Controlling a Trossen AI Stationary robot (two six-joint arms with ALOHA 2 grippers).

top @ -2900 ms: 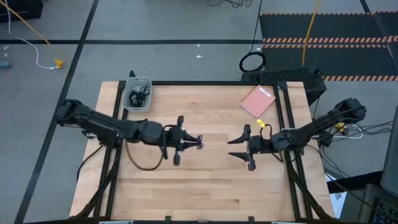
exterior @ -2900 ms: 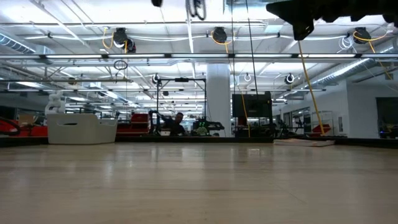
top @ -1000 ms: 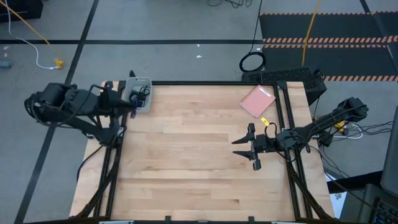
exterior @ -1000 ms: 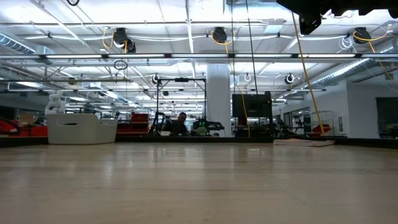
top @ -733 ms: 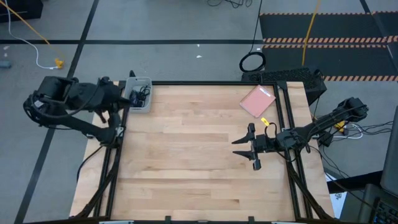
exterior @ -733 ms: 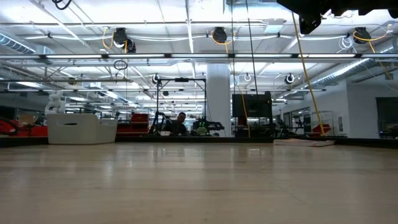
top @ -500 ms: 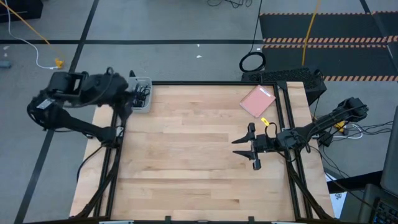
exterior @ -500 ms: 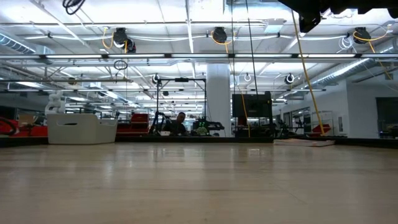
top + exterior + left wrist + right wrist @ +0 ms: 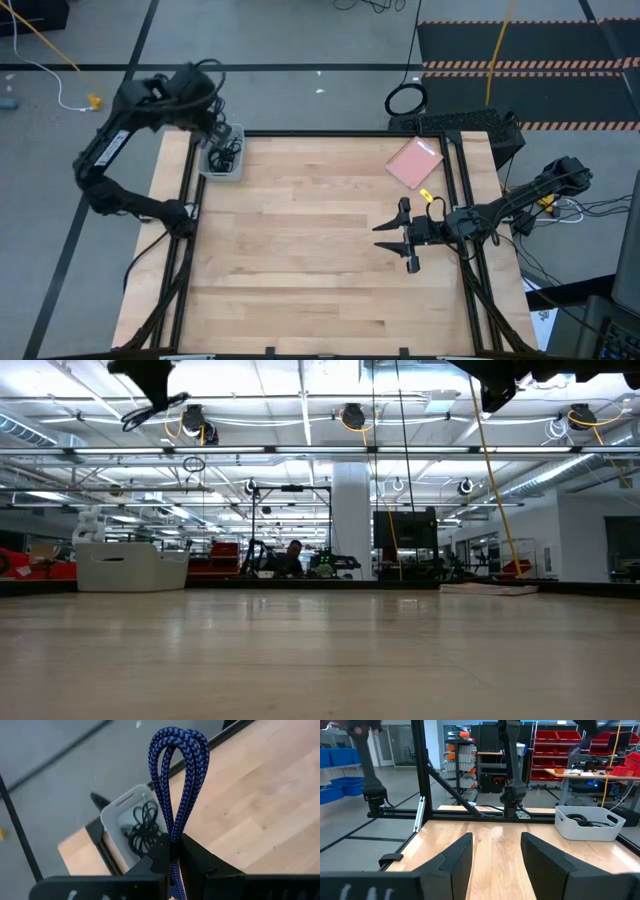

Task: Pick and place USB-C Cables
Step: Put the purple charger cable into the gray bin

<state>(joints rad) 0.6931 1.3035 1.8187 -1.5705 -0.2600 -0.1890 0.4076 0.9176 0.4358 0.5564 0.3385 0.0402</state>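
High view: the left gripper (image 9: 212, 125) hangs right above the bin (image 9: 221, 172) at the table's (image 9: 320, 250) far left corner, black cables (image 9: 222, 155) coiled inside the bin. The right gripper (image 9: 392, 240) waits well across the table from the bin, near the pink square (image 9: 413, 162), fingers parted and empty.

Low view: the bin (image 9: 131, 571) sits white at the far edge; high above it, a dark arm tip with a loop of cable (image 9: 150, 415) dangling.

Left wrist view: here's the grip, fingers (image 9: 162, 855) pinched tight on the blue cable (image 9: 176, 785), its folded loops standing up, the bin (image 9: 131, 822) directly beneath with the black cables (image 9: 145, 822) in it.

Right wrist view: fingers (image 9: 457, 857) apart, nothing between them; the bin (image 9: 589, 822) across the table, black cable showing over its rim.
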